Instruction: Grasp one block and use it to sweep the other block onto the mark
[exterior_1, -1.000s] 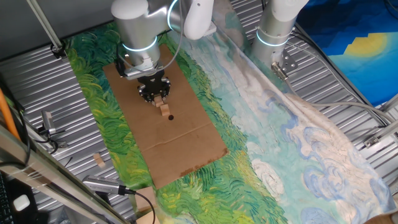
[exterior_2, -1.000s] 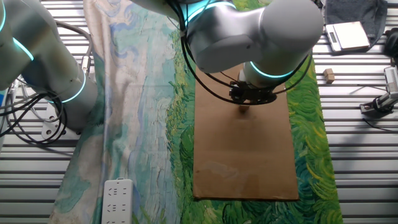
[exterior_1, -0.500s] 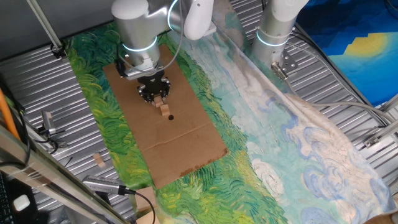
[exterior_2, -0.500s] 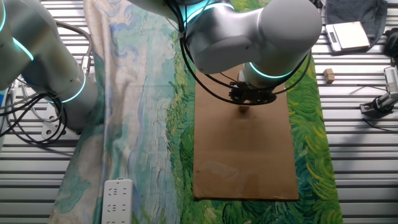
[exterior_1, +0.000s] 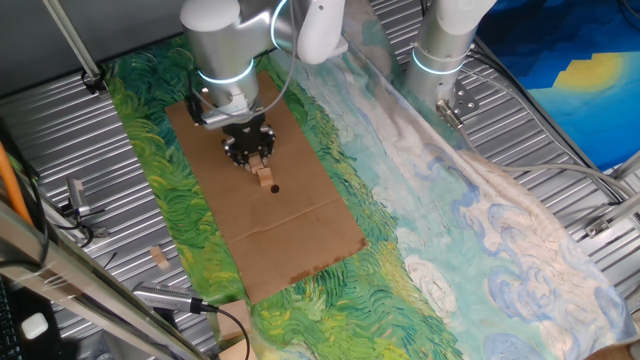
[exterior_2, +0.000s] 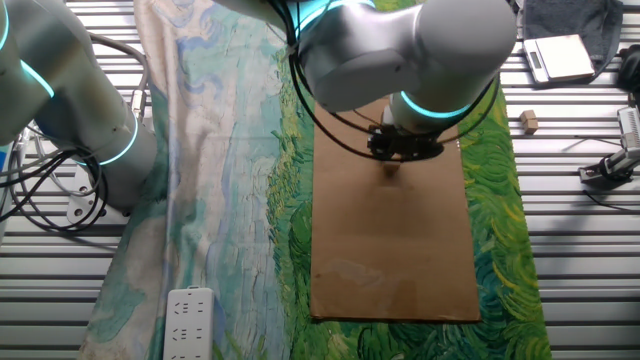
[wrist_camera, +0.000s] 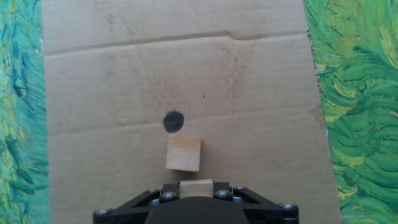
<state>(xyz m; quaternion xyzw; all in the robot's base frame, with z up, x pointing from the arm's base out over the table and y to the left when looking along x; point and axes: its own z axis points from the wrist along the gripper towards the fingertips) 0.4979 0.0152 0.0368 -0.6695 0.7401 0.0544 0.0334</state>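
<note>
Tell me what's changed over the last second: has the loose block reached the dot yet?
Almost nothing has visibly changed. The gripper remains shut on the held block, just behind the loose block, which sits in the same place, short of the black dot on the cardboard. In the other fixed view the arm looks shifted very slightly.

Two opposed overheads — one close hand-mounted

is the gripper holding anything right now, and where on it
Yes: the gripper is shut on a small light wooden block, pinched by its two opposite sides; only its front edge shows.
</note>
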